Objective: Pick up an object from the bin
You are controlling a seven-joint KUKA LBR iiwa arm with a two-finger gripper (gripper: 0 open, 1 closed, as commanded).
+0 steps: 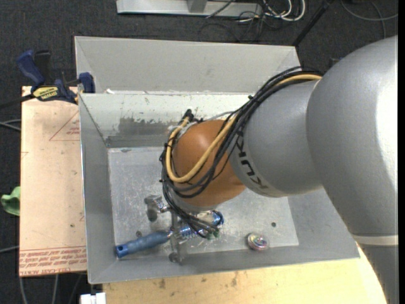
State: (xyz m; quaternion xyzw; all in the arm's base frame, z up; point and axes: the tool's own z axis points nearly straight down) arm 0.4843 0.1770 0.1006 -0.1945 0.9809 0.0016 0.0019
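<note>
My gripper [166,232] reaches down from under the orange cover to the bin floor near the front, left of centre. Its two metal fingers [152,208] stand apart, so it is open. A blue-handled tool [142,244] lies on the floor at the front left. It points up to the right, and its right end reaches in between my fingers. Whether the fingers touch it I cannot tell. A small round silvery thing with a pinkish top [257,241] lies to the right near the front wall, well apart from the gripper.
The arm and its orange cover with cables hang over the middle and right of the bin, hiding the floor beneath. Bare grey floor shows at the left and along the front right. The sloped bin walls stand close on the left and front.
</note>
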